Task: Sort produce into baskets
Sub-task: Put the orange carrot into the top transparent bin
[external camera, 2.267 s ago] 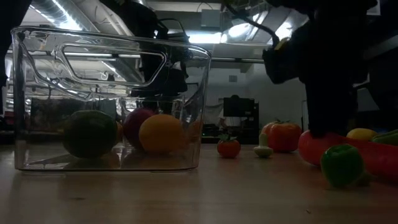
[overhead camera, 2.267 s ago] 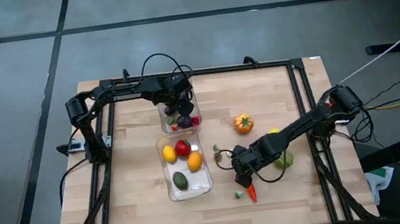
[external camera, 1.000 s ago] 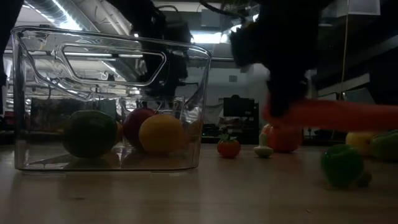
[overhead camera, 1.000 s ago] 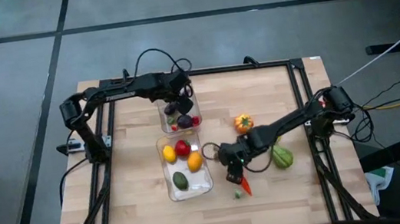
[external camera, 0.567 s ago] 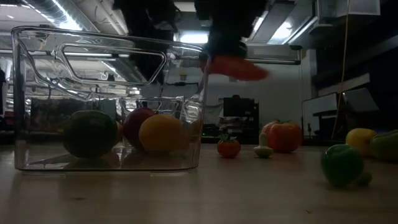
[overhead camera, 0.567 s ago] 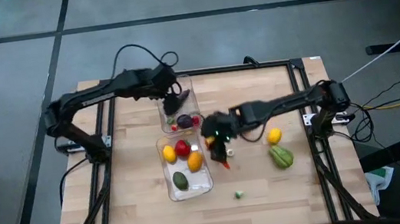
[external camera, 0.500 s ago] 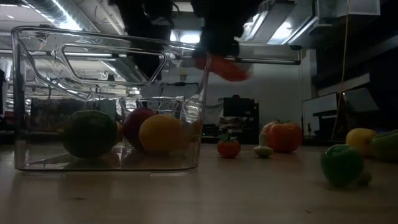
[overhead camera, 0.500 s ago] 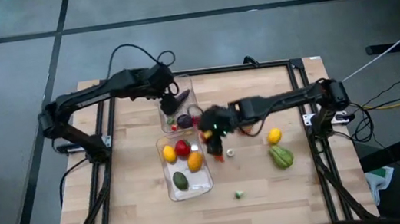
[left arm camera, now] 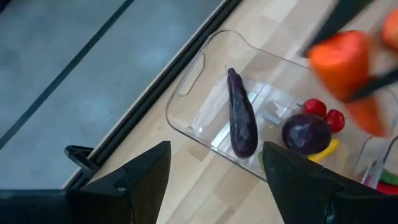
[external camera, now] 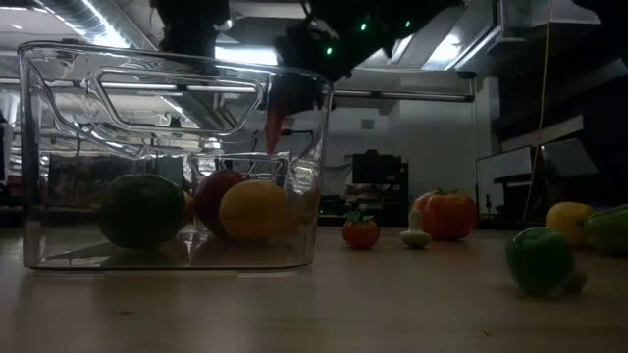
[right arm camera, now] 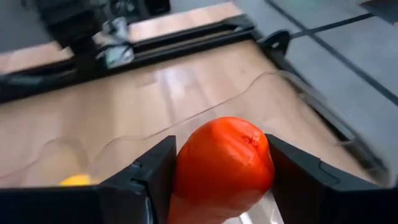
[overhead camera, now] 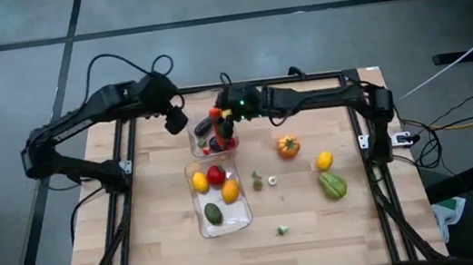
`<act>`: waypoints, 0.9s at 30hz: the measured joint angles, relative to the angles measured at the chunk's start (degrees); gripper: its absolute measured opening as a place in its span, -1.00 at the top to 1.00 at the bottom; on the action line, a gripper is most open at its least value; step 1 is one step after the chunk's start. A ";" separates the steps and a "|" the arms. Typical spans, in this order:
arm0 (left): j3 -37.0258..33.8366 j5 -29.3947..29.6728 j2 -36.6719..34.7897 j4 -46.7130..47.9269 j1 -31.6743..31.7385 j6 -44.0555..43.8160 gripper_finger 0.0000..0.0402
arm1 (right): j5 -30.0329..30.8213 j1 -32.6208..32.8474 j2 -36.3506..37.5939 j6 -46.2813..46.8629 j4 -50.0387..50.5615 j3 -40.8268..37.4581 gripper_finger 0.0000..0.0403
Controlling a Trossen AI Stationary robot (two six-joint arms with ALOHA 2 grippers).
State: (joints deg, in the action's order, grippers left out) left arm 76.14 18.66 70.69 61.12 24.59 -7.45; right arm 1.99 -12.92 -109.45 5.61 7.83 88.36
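My right gripper (overhead camera: 222,121) is shut on an orange carrot (external camera: 278,116) above the far clear basket (overhead camera: 198,147). That basket holds a long purple aubergine (left arm camera: 241,118), a round purple piece (left arm camera: 306,132) and tiny red pieces (left arm camera: 323,112). The near clear basket (overhead camera: 243,216) holds a yellow lemon (overhead camera: 199,181), a red fruit, an orange fruit and a green avocado (overhead camera: 214,213). My left gripper (overhead camera: 175,118) is open and empty, just left of the far basket. My right gripper pinches the carrot's thick end (right arm camera: 224,155) between its two fingers (right arm camera: 146,180), one on each side. The carrot hangs below the gripper, slanting tip-down (external camera: 273,142), clear of the far basket.
Loose on the table to the right of the baskets lie an orange pepper (overhead camera: 288,146), a yellow lemon (overhead camera: 324,160), a green pepper (overhead camera: 333,185) and small pieces (overhead camera: 265,181) (overhead camera: 282,230). A black frame rail (overhead camera: 266,82) runs along the far edge.
My right gripper has carried the carrot up off the table's near middle, toward the far edge and left, over the far basket; the carrot has tipped from lying level to tip-down. My left gripper has drawn back from over the far basket toward the table's left edge.
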 joint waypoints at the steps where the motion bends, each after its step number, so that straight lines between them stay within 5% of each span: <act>1: 0.00 0.06 -0.50 0.01 0.01 -0.35 -0.25 | 0.00 -0.69 -0.54 0.00 -1.03 0.00 -0.06; 27: 0.00 0.04 -1.74 -0.21 -0.27 -3.18 -0.25 | 1.01 -5.12 -9.03 0.11 -4.72 -0.07 -0.16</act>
State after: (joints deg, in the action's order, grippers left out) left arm 76.14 18.70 68.95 60.90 24.32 -10.63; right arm 3.01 -18.04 -118.48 5.72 3.11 88.29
